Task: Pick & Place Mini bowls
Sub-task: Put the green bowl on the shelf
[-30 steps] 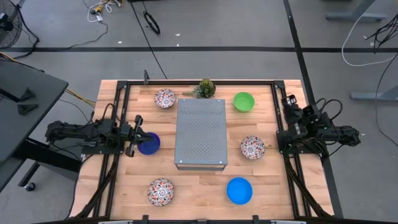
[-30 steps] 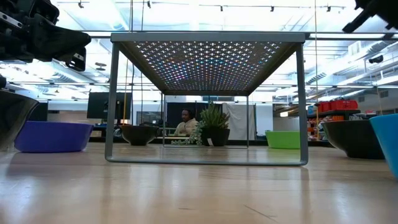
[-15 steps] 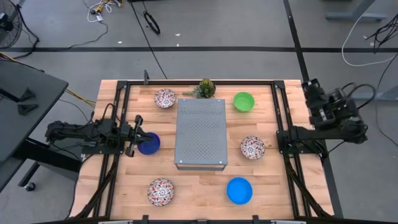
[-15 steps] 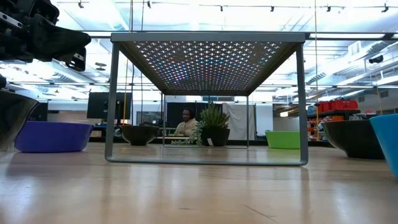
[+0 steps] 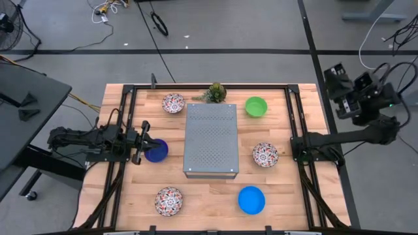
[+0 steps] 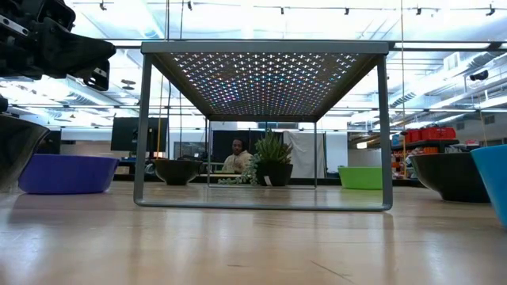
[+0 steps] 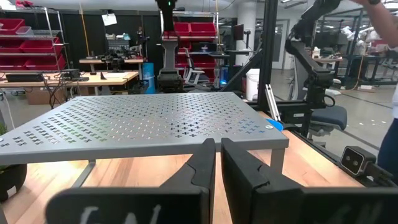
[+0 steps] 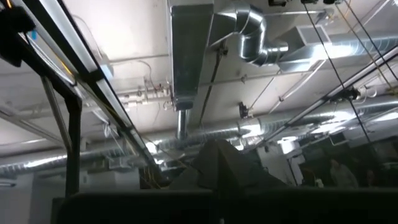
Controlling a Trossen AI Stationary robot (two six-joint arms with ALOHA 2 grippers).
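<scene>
**Six bowls upright around the box, both grippers closed and empty**

Six mini bowls sit on the wooden table (image 5: 209, 196) in the high view, all resting on their bases with their mouths facing up. Being round, none has a long axis or points any way. They ring the grey metal box (image 5: 210, 139), which stands at the centre of the frame with its long side running from top to bottom.

Left of the box:
- a floral bowl (image 5: 173, 102) at upper left, near the small plant (image 5: 214, 93)
- the dark blue bowl (image 5: 157, 151) at mid-left
- a second floral bowl (image 5: 169, 201) at lower left

Right of the box:
- the green bowl (image 5: 256, 106) at upper right
- a third floral bowl (image 5: 265, 155) at mid-right
- the light blue bowl (image 5: 251, 200) at lower right

No bowl touches the box or another bowl.

The left gripper (image 5: 140, 143) lies at the left edge of the dark blue bowl, pointing towards the box. In the low view its dark arm hangs above that bowl in the upper left of the frame. In its wrist view the fingers (image 7: 205, 168) are drawn almost together with only a thin gap, and nothing shows between them.

The right gripper (image 5: 336, 83) is raised beyond the table's upper right corner. Its jaws are clenched and it holds nothing, and its wrist camera looks up at ceiling ducts.

A person (image 6: 236, 154) sits far behind the table in the low view.
</scene>
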